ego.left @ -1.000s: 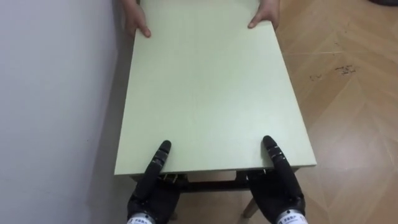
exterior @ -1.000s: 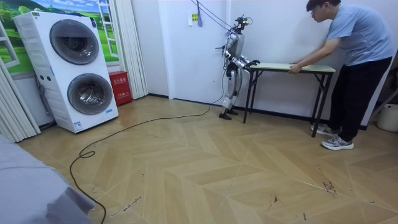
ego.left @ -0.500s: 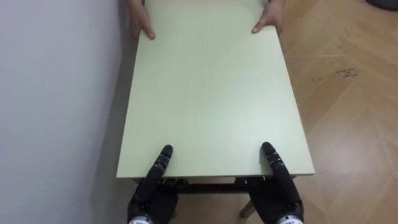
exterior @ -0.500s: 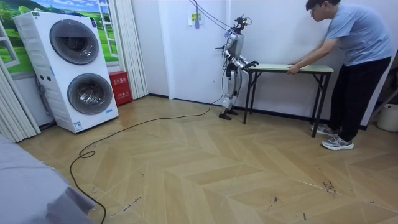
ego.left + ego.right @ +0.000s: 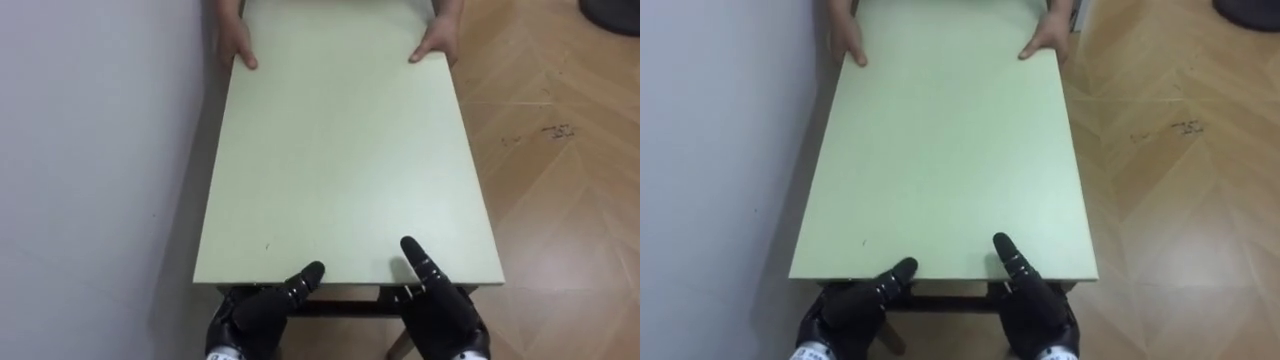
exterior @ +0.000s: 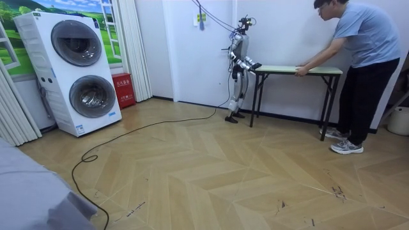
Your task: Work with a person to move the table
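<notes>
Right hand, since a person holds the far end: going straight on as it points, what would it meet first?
Only the bare top of the table; the right hand seems to aim between the person's hands.

Plain white wall (image 6: 185,51) meets light herringbone wood floor (image 6: 211,172); at the room view's left, a white stacked washer-dryer (image 6: 77,70) stands beside a small red box (image 6: 123,89) and pale curtains (image 6: 137,51)

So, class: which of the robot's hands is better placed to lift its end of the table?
Right, probably. The right hand reaches straight onto the table top past its near edge; the left hand barely overlaps that edge, slanting inward.
</notes>
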Controlling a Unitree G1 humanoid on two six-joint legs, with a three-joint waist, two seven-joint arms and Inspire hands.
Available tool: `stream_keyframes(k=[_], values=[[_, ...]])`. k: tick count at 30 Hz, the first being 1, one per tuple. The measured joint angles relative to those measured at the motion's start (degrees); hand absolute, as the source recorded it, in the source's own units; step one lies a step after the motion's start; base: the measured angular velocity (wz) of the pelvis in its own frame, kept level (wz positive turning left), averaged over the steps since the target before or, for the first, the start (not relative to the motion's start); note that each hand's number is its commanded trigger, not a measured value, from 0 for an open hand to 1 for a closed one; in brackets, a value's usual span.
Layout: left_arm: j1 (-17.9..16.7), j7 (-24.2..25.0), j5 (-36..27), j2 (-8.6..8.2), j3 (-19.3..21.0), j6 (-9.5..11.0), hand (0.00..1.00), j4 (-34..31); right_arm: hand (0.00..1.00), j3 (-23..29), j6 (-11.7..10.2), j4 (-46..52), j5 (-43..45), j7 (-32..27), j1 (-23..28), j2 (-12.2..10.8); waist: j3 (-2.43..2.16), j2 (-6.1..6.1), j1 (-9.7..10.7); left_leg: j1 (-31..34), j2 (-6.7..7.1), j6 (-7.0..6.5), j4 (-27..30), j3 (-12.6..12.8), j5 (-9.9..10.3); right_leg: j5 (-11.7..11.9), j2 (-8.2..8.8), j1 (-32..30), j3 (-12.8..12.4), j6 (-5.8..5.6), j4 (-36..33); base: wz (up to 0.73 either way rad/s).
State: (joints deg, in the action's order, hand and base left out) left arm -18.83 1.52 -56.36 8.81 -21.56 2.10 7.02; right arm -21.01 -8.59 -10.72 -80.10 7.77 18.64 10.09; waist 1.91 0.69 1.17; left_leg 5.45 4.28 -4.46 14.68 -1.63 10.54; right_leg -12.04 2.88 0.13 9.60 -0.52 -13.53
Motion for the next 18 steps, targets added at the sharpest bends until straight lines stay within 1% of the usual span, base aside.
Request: stream_keyframes(k=[2, 6, 7, 9, 10, 13, 15, 17, 18], values=[[0.00, 0.09, 0.43, -0.09, 0.01, -0.49, 0.00, 0.36, 0.00, 0.16, 0.50, -0.35, 1.57, 0.49, 0.07, 0.18, -0.41, 0.14, 0.01, -0.24, 0.01, 0.00, -0.07, 0.01, -0.01, 0.00, 0.00, 0.30, 0.00, 0.00, 0.00, 0.00], [0.01, 0.36, 1.10, -0.27, 0.02, -0.98, 0.00, 0.68, 0.00, 0.24, 1.16, -0.72, 2.50, 1.52, 0.08, 0.95, -0.53, 0.13, 0.02, -1.23, -0.01, -0.01, -0.31, 0.02, -0.01, 0.00, 0.01, 1.25, 0.03, 0.00, 0.11, 0.00], [0.02, 0.51, 1.54, -0.26, 0.03, -0.99, 0.00, 0.80, 0.00, 0.24, 1.17, -0.84, 3.18, 2.27, 0.14, 0.97, -0.64, 0.11, 0.06, -1.26, -0.01, 0.00, -0.34, 0.02, -0.01, 0.00, 0.01, 1.30, 0.09, 0.00, 0.14, 0.00], [0.02, 1.37, 2.36, -0.02, 0.02, -1.10, 0.00, 0.83, 0.00, 0.34, 1.42, -0.63, 3.88, 5.24, 0.14, 0.91, -0.69, 0.09, 0.10, -1.25, -0.02, 0.03, -0.35, -0.04, -0.04, 0.00, 0.00, 1.31, 0.14, 0.00, 0.17, 0.00], [0.03, 1.90, 2.56, -0.03, 0.07, -1.40, 0.00, 0.83, 0.00, 0.50, 2.15, -0.77, 3.87, 5.55, 0.13, 0.58, -0.76, 0.13, 0.07, -1.27, -0.02, 0.03, -0.34, -0.06, -0.05, 0.00, 0.00, 1.37, 0.18, 0.00, 0.20, 0.00], [0.25, 3.40, 2.97, 0.03, 0.12, -1.70, 0.00, 0.83, 0.00, 0.92, 3.21, -0.83, 4.24, 6.81, 0.09, 0.63, -0.81, 0.12, 0.05, -1.33, 0.01, 0.03, -0.34, -0.10, -0.05, 0.04, -0.02, 1.76, 0.17, 0.06, 0.80, 0.00], [0.25, 4.09, 3.68, 0.51, 0.15, -1.72, 0.00, 0.83, 0.00, 0.98, 3.48, -0.98, 7.93, 7.54, 0.19, 0.79, -0.78, 0.07, 0.08, -1.40, 0.00, 0.03, -0.42, -0.06, -0.05, 0.05, -0.03, 1.82, 0.22, 0.06, 0.90, 0.00], [0.33, 4.36, 4.90, 0.95, 0.22, -1.77, 0.00, 0.83, 0.00, 0.88, 4.86, -1.16, 13.42, 9.16, 0.18, 0.93, -0.80, -0.18, 0.10, -1.33, 0.01, 0.03, -0.41, -0.06, -0.05, 0.06, -0.04, 1.82, 0.41, 0.08, 0.93, 0.00], [0.33, 4.40, 5.23, 1.05, 0.16, -1.78, 0.00, 0.83, 0.00, 0.82, 5.07, -1.25, 14.39, 9.32, 0.16, 0.93, -0.82, -0.26, 0.10, -1.32, 0.01, 0.03, -0.40, -0.06, -0.05, 0.07, -0.04, 1.86, 0.50, 0.08, 0.93, 0.05]])
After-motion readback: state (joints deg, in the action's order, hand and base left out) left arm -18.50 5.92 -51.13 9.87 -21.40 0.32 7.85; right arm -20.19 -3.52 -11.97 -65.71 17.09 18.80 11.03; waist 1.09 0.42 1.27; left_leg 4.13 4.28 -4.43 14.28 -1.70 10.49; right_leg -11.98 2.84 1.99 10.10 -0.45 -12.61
